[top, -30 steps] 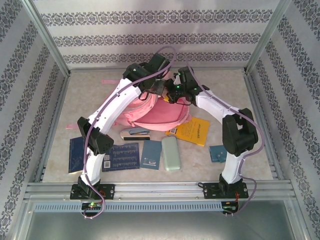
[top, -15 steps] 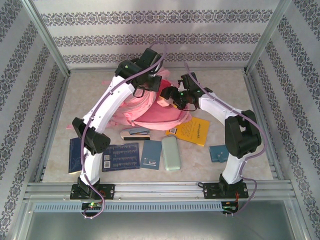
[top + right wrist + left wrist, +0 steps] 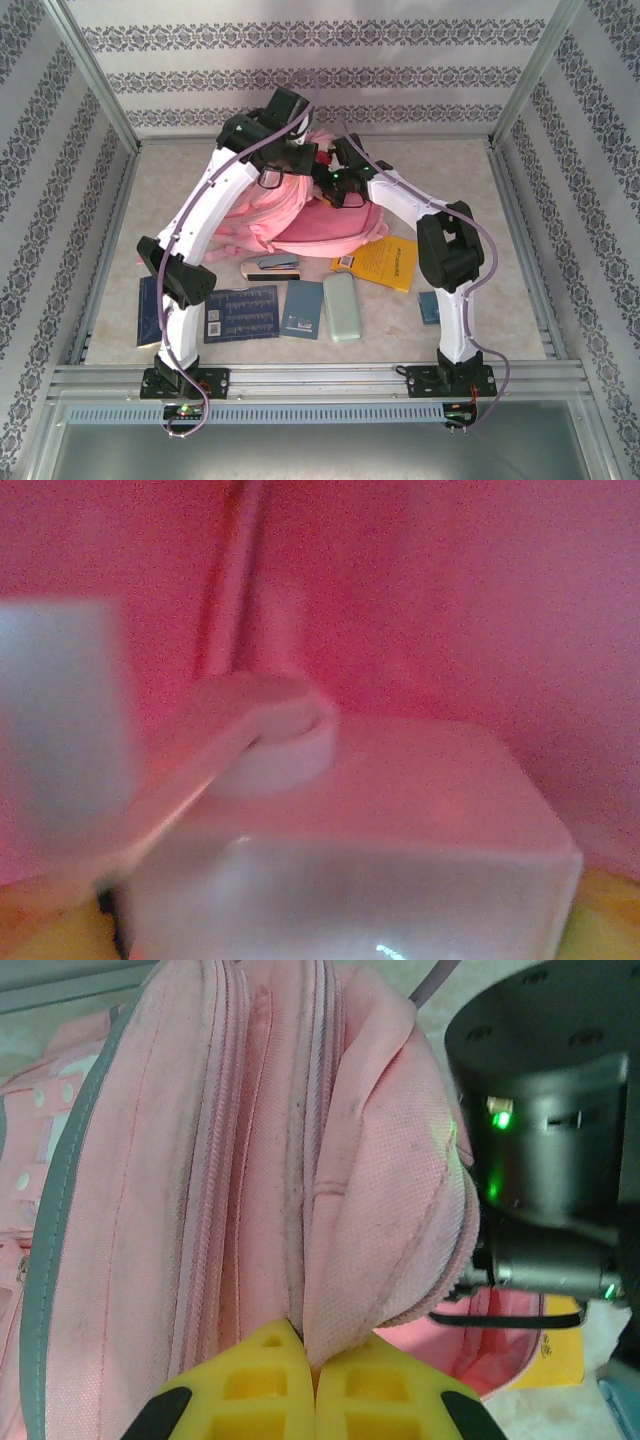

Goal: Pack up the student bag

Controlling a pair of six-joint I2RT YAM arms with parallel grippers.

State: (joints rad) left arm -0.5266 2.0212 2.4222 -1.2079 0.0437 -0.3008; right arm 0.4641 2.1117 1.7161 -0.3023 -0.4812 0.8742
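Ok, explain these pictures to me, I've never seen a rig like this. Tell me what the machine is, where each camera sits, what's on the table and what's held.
These are two robot arms, left arm and right arm, bolted at the near edge of the table, each with a two-finger gripper. One picture looks down from above and behind; the other two come from wrist cameras. Both arms reach to the pink student bag. The left gripper is shut on a fold of its fabric. The right gripper sits among pink fabric, jaws wide beside a blurred pale box; whether it grips is unclear. Nearer the arms lie a yellow book, a pale green case, a teal notebook and what looks like a stapler.
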